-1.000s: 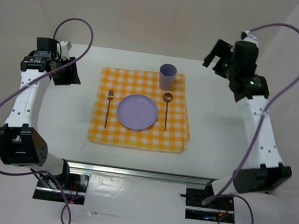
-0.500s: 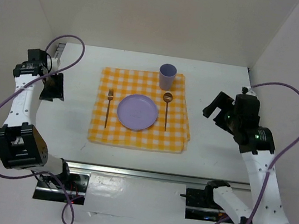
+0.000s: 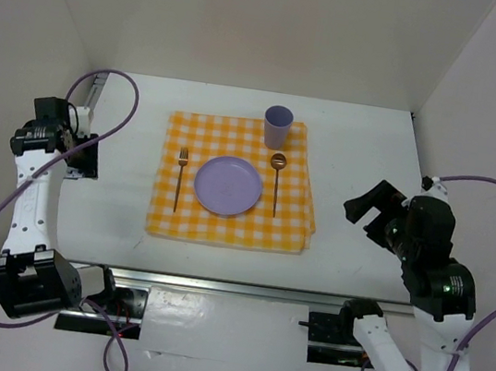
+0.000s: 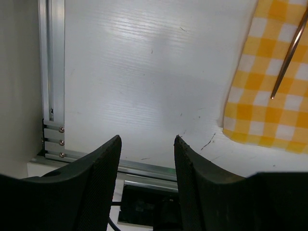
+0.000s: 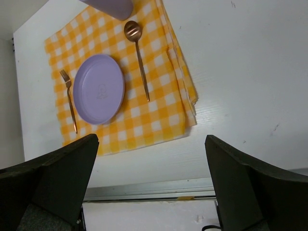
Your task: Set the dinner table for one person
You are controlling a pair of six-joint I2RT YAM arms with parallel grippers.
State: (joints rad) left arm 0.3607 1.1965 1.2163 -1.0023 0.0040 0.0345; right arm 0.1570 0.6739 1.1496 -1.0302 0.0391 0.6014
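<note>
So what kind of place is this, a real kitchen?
Probably a robot lab booth, not a home: plain white walls box in a flat white tabletop with silver metal rails, and a white-and-black left robot arm and right robot arm are bolted at its near edge.

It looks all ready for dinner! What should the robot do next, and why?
Probably just fold both arms back to rest. The plate, fork, spoon and cup already sit on the checked cloth, and the left fingers and right fingers are open and empty, off to the sides.
</note>
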